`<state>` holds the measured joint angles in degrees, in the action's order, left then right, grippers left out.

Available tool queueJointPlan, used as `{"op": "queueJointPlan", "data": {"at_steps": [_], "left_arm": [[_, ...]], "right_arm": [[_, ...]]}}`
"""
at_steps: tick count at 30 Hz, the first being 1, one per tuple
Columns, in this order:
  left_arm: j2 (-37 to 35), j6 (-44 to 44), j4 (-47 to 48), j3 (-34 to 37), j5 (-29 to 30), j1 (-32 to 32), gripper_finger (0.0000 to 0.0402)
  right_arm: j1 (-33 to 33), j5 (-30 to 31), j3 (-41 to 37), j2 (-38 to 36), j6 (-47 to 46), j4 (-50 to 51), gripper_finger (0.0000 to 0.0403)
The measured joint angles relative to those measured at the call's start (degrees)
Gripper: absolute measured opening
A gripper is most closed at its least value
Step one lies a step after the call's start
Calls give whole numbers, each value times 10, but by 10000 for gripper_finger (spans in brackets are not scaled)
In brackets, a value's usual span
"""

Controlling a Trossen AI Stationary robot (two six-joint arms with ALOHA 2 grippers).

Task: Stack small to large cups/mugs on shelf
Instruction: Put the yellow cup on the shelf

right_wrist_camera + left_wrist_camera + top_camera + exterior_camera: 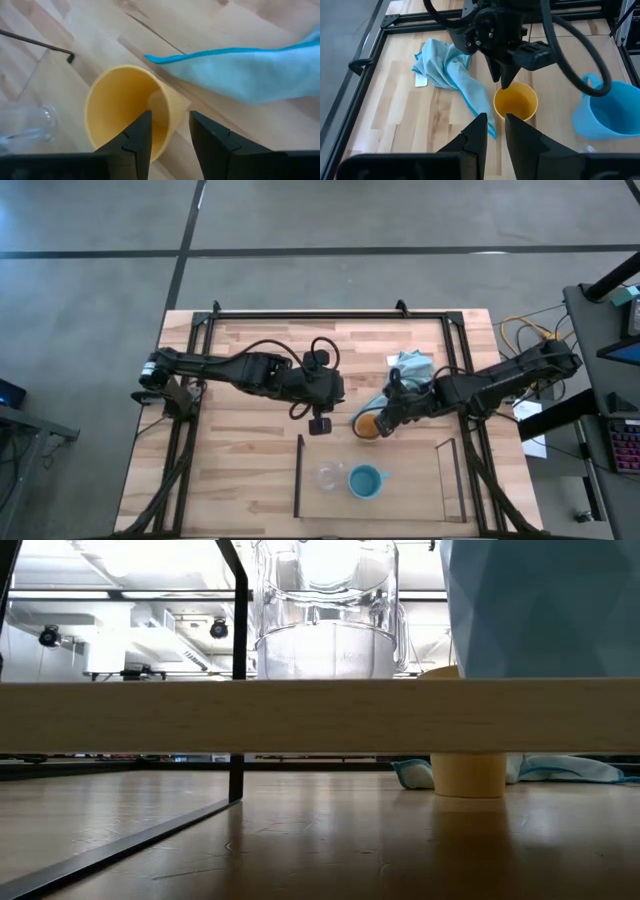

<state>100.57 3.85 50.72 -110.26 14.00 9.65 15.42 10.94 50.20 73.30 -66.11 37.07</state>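
Observation:
A yellow-orange cup [366,426] stands upright with its base on the table [467,775], just beyond the shelf [298,475]. My right gripper [383,423] is part open just above the cup's rim. A clear cup [330,477] and a light blue mug [365,480] stand side by side on the shelf's wooden board [320,715]. My left gripper [320,424] hovers left of the yellow cup, narrowly open and empty, with its fingers [477,135] pointing toward the cup [516,102]. My right gripper hovers just above the yellow cup's rim [172,112], on the cup's right side. Both fingers are still above the cup. The fingers slant down from the table's right side. The cup's base rests on the table.
A light blue cloth [410,365] lies crumpled on the table beyond the yellow cup, with one corner [165,59] reaching close to it. A large black frame [330,315] runs around the tabletop. Bare wood lies to the left of the shelf.

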Motion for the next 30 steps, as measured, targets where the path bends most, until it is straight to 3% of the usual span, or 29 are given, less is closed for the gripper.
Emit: {"op": "queueJointPlan", "data": {"at_steps": [19, 30], "left_arm": [[0, -3, 0, 0, 0, -3, 54], [0, -3, 0, 0, 0, -3, 54]], "right_arm": [[1, -4, -16, 0, -14, -16, 115], [5, -42, -13, 81, -8, -27, 113]]}}
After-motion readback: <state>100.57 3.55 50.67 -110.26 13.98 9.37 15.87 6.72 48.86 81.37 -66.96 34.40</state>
